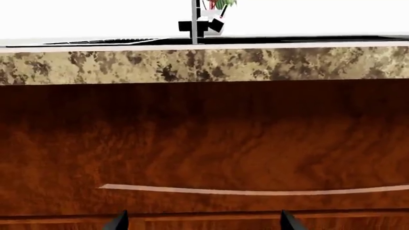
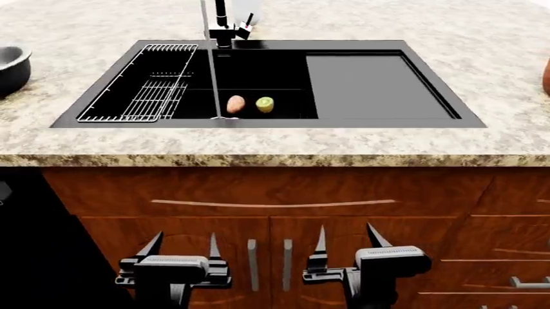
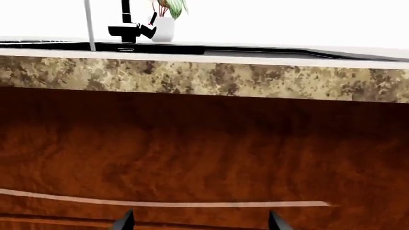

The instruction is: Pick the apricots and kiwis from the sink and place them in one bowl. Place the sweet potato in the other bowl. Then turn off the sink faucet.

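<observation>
Reaching should start by lifting the empty, wide-spread left claw [image 2: 180, 248] above the tabletop [image 2: 257, 145] edge, since the apricot [image 2: 236, 103] and kiwi [image 2: 265, 104] lie in the sink [image 2: 382, 80] well ahead of it.

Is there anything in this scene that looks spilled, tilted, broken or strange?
Nothing stands out. An apricot and a kiwi lie apart in the sink, beside the wire rack, which sits straight. The counter shows no spill. Both grippers hang open below it.
</observation>
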